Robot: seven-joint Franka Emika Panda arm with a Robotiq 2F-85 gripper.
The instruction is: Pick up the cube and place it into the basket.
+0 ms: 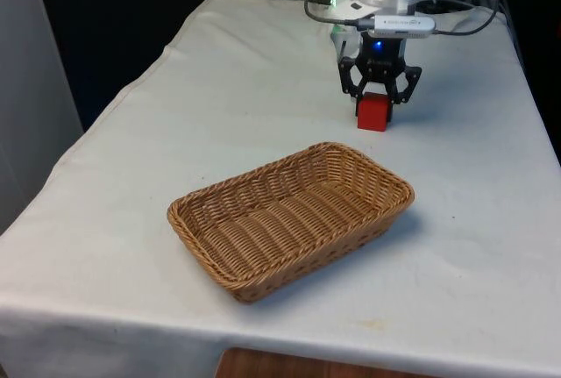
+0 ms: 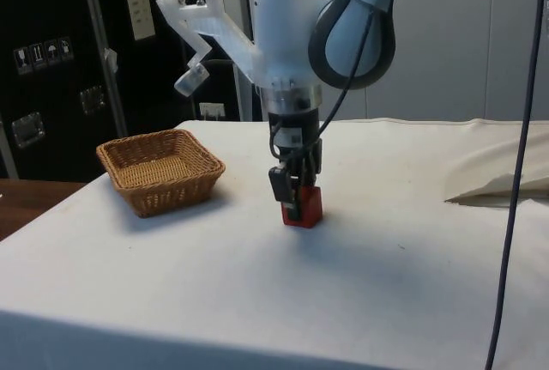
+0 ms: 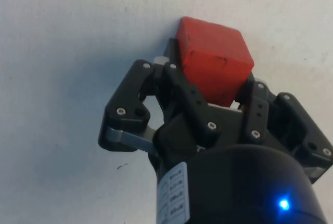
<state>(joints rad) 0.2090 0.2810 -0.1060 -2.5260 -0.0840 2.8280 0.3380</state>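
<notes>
Wicker basket in foreground, beyond it red cube on cloth, clamped between hand fingers

Basket: woven wicker, tan, ribbed and rough, slight sheen on the strands. Cube: red, matt, smooth faces with a few dark scuffs. Gripper: black matt plastic, small bright metal screws. Tablecloth: white cloth, matt, softly creased.
</notes>
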